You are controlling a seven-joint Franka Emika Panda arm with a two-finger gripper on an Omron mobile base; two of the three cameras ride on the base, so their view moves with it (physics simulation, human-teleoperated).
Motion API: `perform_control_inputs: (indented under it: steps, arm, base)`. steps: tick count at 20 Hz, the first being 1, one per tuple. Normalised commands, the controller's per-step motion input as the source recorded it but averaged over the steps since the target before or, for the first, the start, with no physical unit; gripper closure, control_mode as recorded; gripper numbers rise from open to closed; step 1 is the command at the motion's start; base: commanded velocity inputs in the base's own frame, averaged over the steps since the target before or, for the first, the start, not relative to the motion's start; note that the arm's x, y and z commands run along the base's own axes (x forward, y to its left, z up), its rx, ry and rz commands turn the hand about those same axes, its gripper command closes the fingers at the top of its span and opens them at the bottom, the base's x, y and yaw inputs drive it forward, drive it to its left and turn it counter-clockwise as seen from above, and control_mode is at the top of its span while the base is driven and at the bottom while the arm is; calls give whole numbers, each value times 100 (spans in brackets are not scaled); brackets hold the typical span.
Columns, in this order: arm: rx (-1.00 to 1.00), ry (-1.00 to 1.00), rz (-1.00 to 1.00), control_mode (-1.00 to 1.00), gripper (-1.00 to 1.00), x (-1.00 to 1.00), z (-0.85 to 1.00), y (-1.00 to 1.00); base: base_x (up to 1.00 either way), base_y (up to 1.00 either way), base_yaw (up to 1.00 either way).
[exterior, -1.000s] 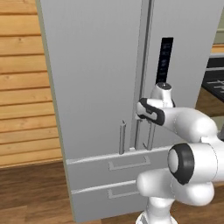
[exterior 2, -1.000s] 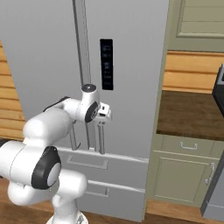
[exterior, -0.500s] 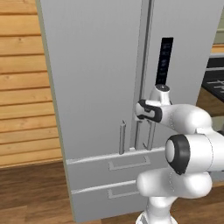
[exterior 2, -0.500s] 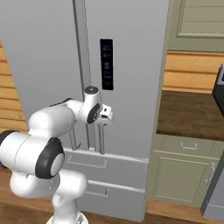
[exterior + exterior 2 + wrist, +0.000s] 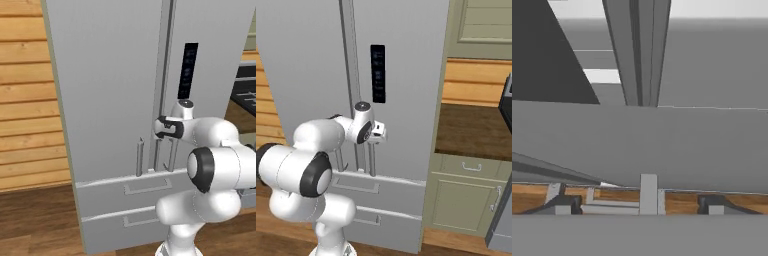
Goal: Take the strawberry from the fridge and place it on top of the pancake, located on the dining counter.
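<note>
The fridge (image 5: 110, 90) is tall and light grey, and both of its doors are closed. The strawberry is hidden behind them. The pancake and the dining counter are out of view. My gripper (image 5: 159, 128) is pressed up to the door seam, just above the vertical bar handles (image 5: 172, 155). From the right side my gripper (image 5: 379, 133) sits at the top of the right door's handle (image 5: 372, 161). In the hand view my gripper (image 5: 637, 207) is open, its fingertips (image 5: 562, 206) wide apart with a grey handle bar (image 5: 648, 192) between them.
Two fridge drawers (image 5: 145, 187) lie below the doors, and a dark display panel (image 5: 378, 74) is on the right door. A wood-plank wall (image 5: 25, 100) flanks the fridge on the left. Green cabinets (image 5: 466, 200) under a dark counter stand on the right.
My hand has stayed at the fridge handle. The arm's elbow has swung slightly towards the fridge. The doors remain closed.
</note>
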Motion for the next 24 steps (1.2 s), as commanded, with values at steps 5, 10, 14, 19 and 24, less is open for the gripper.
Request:
perform_control_inputs:
  steps: [5,10,14,19,24]
  arm:
    - [0,-5,2,-100,100,-25,-14,0]
    - [0,-5,3,-100,100,-37,-29,-19]
    - [0,-22,16,-100,100,-84,-33,-95]
    - [4,-14,23,-100,100,-66,-26,-100]
    - [12,-27,26,-100,100,-60,-28,-100]
  base:
    - [0,0,0]
    - [0,0,0]
    - [0,0,0]
    - [0,0,0]
    - [0,0,0]
